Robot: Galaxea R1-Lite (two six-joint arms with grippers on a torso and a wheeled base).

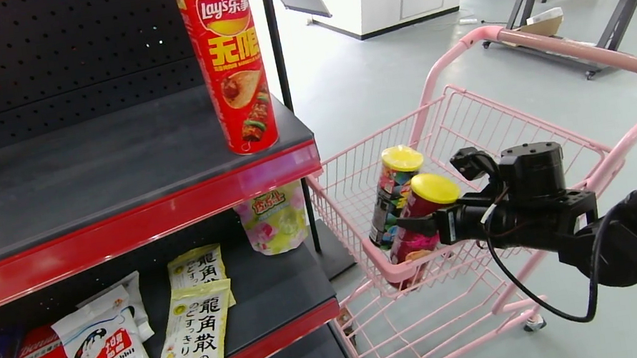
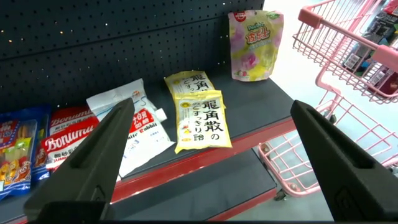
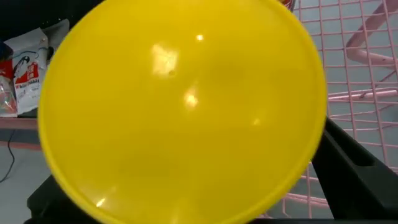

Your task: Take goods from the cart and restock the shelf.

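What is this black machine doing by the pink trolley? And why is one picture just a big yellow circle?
It is a robot with two arms, and each arm ends in a pincer. The big picture comes from a camera on its head. It shows a shop shelf with a tall chips tube on top and snack bags lower down. A pink cart stands beside it. The right pincer is open around a red can in the cart, and a second can stands next to it. The other two pictures come from small cameras on the wrists. The yellow circle is the red can's lid, seen very close from the right wrist. The left wrist camera shows the left pincer open and holding nothing, in front of the bags on the lower shelf.
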